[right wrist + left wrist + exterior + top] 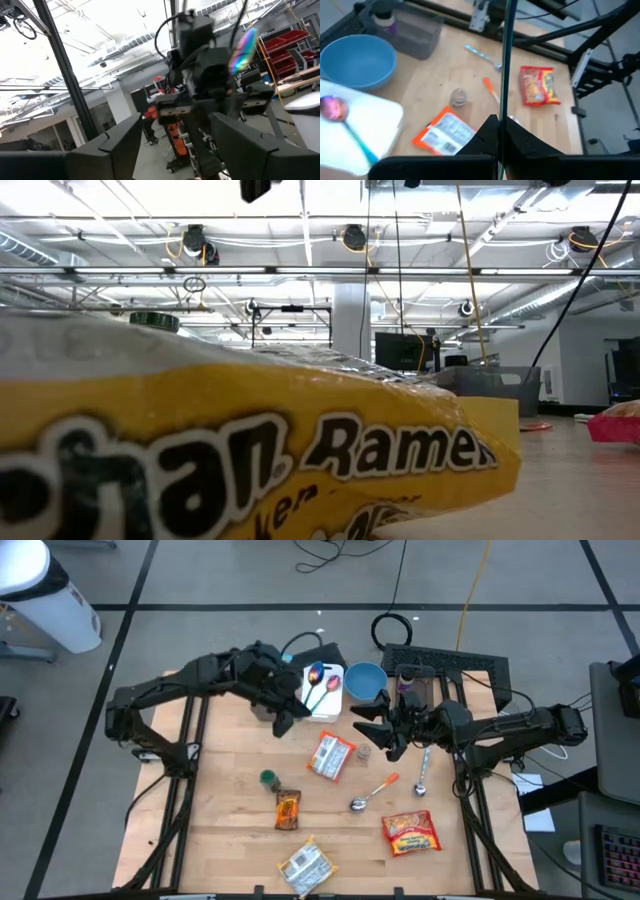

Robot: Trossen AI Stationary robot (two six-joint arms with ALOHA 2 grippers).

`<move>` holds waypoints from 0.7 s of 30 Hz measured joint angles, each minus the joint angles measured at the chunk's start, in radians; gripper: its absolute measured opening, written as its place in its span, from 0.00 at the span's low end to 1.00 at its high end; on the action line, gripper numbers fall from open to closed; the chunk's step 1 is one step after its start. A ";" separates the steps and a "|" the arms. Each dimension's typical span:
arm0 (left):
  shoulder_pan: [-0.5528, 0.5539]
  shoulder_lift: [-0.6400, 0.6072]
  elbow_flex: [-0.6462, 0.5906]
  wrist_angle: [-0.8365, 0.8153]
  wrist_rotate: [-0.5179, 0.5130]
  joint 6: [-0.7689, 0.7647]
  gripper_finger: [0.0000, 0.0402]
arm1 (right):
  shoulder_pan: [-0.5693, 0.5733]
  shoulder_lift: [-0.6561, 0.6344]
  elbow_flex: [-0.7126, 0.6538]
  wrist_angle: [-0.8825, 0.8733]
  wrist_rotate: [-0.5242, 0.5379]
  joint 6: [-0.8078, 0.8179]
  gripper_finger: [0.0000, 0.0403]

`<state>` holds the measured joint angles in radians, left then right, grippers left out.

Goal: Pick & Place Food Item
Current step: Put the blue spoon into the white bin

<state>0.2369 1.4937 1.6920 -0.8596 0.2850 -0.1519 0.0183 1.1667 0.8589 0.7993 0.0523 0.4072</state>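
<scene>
The right gripper (368, 730) sits near the middle of the high view, a little above centre, with its two dark fingers (120, 140) spread wide apart and nothing between them. Just below and left of it lies the orange and white food packet (331, 755) flat on the light wooden table (230, 790), close to the fingertips but not touching them. A small clear round jar stands just beside the packet. Above the gripper stand a round blue bowl (366, 680) and a white square tray (336, 700) with a shiny spoon (316, 680) on it. The left gripper (283, 720) is at the upper middle left, next to the tray, with its fingers pressed together. Lower down on the table are a red noodle packet (411, 833), a brown snack packet (288, 809), a yellow ramen packet (305, 866), a small green cap (268, 778) and two more spoons (372, 792).
</scene>
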 joint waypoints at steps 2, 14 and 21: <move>0.039 0.003 0.000 -0.015 0.031 0.022 0.01 | -0.005 0.000 0.000 -0.022 0.001 0.000 0.57; 0.188 0.123 0.000 -0.116 0.169 0.207 0.01 | -0.006 0.000 0.000 -0.064 0.035 -0.002 0.56; 0.266 0.178 0.000 -0.200 0.259 0.324 0.01 | -0.006 0.000 0.000 -0.105 0.119 -0.008 0.56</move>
<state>0.5029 1.6721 1.6919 -1.0599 0.5440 0.1716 0.0124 1.1667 0.8589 0.6948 0.1709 0.3987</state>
